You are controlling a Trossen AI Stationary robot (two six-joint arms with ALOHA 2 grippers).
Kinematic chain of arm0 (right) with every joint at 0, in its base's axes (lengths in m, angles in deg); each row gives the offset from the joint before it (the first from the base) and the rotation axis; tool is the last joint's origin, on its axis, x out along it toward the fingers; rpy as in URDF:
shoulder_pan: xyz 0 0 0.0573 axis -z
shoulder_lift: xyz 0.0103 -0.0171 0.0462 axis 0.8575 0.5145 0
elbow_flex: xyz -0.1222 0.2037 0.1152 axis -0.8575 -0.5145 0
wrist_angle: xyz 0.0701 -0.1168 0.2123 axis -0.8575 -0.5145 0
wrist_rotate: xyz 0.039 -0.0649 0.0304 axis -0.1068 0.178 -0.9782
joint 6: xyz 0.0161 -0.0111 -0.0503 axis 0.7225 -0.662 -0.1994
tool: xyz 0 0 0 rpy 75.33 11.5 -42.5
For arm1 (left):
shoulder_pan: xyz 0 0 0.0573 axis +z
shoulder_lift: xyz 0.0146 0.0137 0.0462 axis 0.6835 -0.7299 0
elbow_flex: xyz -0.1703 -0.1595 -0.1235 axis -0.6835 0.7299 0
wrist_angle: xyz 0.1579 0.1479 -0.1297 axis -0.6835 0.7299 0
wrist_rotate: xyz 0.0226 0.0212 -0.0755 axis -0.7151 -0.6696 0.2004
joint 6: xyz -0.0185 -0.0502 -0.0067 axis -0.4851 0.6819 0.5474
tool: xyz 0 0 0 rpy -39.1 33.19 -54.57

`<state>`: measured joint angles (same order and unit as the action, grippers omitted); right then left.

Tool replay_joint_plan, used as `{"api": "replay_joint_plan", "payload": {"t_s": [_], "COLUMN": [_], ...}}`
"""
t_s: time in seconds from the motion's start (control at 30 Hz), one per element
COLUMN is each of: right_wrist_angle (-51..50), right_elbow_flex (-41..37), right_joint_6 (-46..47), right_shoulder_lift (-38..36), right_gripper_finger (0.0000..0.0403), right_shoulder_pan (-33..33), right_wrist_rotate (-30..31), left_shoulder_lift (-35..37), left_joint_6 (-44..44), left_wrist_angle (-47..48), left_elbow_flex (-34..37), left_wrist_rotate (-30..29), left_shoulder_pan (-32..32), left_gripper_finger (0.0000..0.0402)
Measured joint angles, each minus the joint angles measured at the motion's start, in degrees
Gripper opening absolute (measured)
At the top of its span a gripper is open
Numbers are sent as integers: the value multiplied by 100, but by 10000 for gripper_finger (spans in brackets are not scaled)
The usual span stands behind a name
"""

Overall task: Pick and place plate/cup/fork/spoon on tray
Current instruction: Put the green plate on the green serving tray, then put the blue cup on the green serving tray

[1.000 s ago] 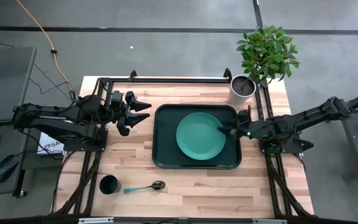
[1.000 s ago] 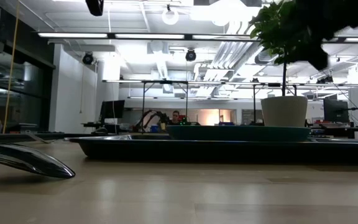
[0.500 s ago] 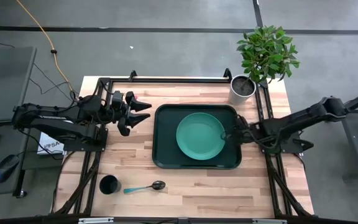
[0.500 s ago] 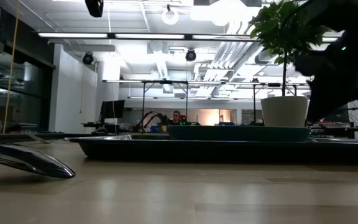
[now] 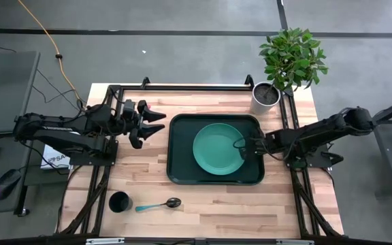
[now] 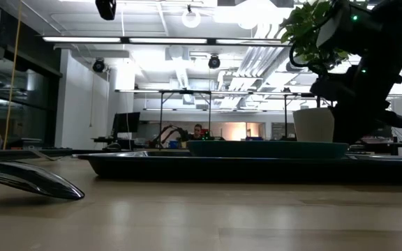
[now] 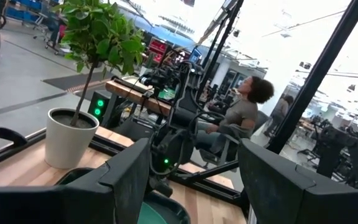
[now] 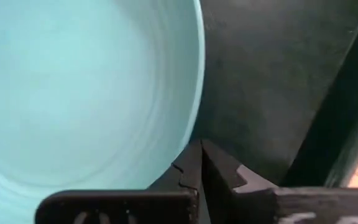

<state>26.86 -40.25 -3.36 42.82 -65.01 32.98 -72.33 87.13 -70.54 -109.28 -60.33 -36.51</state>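
Note:
The teal plate [image 5: 218,148] lies flat in the dark green tray [image 5: 182,170] at the table's middle; the low view shows the plate [image 6: 267,148] resting in the tray [image 6: 187,166]. My right gripper [image 5: 239,145] is shut with nothing between its fingers, low over the plate's right rim [image 8: 201,148]. My left gripper [image 5: 159,121] waits open left of the tray. The black cup [image 5: 119,202] stands near the front left. Beside it the spoon [image 5: 158,204] lies on the wood. The fork is out of view. My right gripper's shut fingertips [image 8: 191,163] slant down from the table's right side, right at the edge of the plate's right rim [image 8: 196,115]. I cannot tell whether they touch the rim or the tray floor beside it.
A white plant pot [image 5: 266,96] with a leafy plant stands at the far right corner, close behind the right arm. Bare wood lies in front of the tray. A seated person [image 7: 241,115] shows in the room beyond the table.
My right gripper has shut on nothing. It has come down and gone a little toward the table's front, onto the plate's right rim. The plate has stayed in place in the tray.

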Motion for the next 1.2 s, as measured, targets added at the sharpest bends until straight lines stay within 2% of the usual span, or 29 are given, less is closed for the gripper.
{"api": "replay_joint_plan", "payload": {"t_s": [0.37, 0.53, 0.67, 0.73, 0.87, 0.97, 1.1, 1.2], "right_wrist_angle": [807, 471, 7, 143, 1353, 2554, 3692, 3876], "right_elbow_flex": [0, 0, 0, 0, 0, 0, 7, 7], "right_joint_6": [-68, -261, -383, -846, -2322, -3255, -4231, -4470], "right_shoulder_lift": [0, -219, -1069, -1719, -3017, -3707, -4168, -4248], "right_gripper_finger": [0, 0, 0, 0, 0, 0, 0, 0], "right_shoulder_pan": [39, 53, 74, 34, -204, -347, -391, -348], "right_wrist_rotate": [-117, -17, 191, 263, 267, 446, 592, 591], "left_shoulder_lift": [0, 0, 0, 0, 2, 2, 2, 2], "left_joint_6": [-2, -2, -2, -79, -339, -504, -804, -937], "left_wrist_angle": [208, 211, 227, 235, 381, 600, 668, 668], "left_elbow_flex": [0, 0, 0, 0, -4, -4, -4, -4], "left_wrist_rotate": [0, 0, 14, 59, 90, 98, 313, 326], "left_shoulder_pan": [0, 0, 0, 0, 0, 0, 0, -2], "left_gripper_finger": [227, 227, 227, 227, 227, 227, 227, 227]}}
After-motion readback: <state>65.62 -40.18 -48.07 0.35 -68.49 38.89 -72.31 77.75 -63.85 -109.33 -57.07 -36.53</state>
